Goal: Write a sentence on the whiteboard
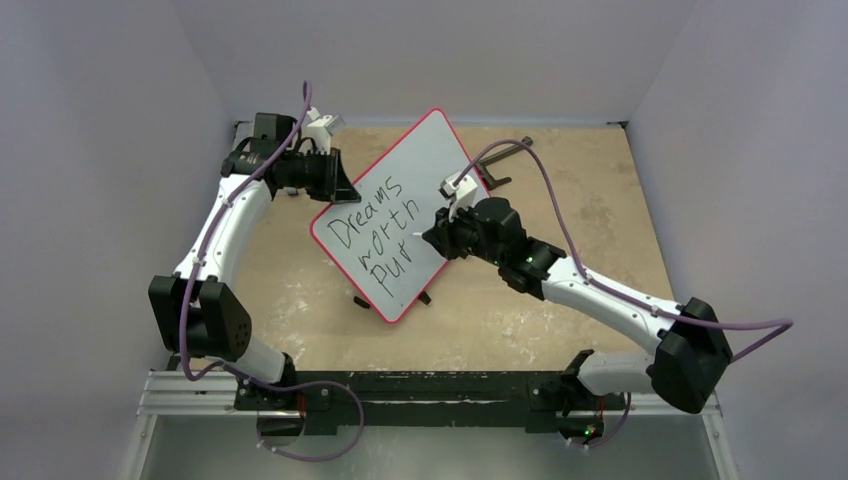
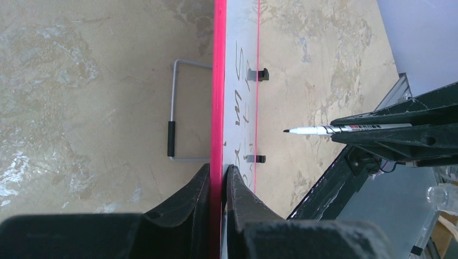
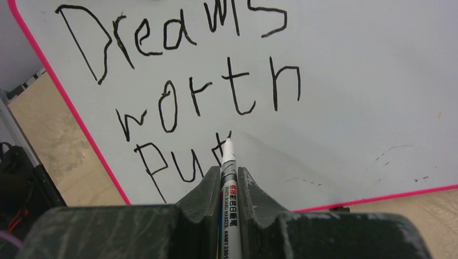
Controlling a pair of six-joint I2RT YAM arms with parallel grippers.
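Whiteboard [image 1: 420, 170] looks stiff, light, slippery; left jaws pinch its red rim, the sensible hold; right jaws clamp the marker [image 3: 228, 162].

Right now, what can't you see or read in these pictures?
- Left wrist view: the whiteboard is seen edge-on, so the sentence is too squashed to read.
- Right wrist view: the label on the marker disappears inside the right tool and off the bottom edge.
- Top view: most of the marker is hidden behind the right tool.
- Left wrist view: the wire stand is partly hidden behind the whiteboard's red rim.
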